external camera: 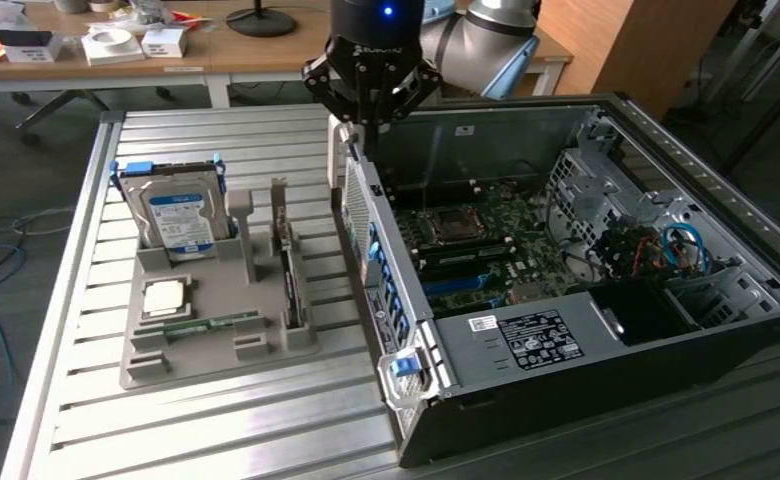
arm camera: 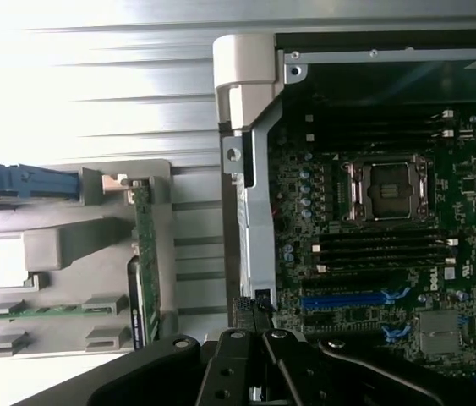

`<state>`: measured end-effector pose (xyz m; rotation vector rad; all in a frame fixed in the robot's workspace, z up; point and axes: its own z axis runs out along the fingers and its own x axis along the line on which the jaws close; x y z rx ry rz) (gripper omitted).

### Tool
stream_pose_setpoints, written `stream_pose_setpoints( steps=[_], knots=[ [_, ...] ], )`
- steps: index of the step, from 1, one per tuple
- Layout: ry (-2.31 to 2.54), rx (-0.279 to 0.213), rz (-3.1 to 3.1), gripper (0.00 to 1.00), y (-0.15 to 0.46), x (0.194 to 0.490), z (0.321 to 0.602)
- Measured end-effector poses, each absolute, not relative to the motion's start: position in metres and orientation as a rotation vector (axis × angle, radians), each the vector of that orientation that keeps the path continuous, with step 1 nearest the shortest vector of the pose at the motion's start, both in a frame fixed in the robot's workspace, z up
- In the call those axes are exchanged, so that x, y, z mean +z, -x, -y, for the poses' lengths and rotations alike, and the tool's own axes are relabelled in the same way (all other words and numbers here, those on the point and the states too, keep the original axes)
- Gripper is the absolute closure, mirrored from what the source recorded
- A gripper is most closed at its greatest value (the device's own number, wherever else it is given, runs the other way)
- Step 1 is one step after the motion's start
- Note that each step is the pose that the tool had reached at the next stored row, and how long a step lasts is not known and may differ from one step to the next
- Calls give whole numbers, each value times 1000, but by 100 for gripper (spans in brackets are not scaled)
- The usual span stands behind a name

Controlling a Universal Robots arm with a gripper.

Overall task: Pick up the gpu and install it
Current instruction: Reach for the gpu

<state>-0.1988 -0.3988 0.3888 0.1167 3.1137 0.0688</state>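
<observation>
Work is unstarted: left of the frame's centre the gpu (external camera: 287, 278) stands edge-on in the grey holder (external camera: 150, 365), untouched, so picking and installing are both left for you. Farther back, top centre, the gripper (external camera: 369, 120) hovers over the open case (external camera: 497, 150) rim, its fingers shut.

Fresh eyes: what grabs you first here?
The open computer case, motherboard bare, sits on the exterior view's right, the gripper hanging above its far corner. On the exterior view's left, a gray holder carries an upright hard drive and the gpu, edge-on and untouched.
</observation>
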Motion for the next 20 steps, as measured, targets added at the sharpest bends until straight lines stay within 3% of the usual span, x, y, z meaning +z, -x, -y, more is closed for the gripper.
stream_pose_setpoints(
  steps=[20],
  knots=[
    [-118,69,-3114,89,231,387,399]
  ],
)
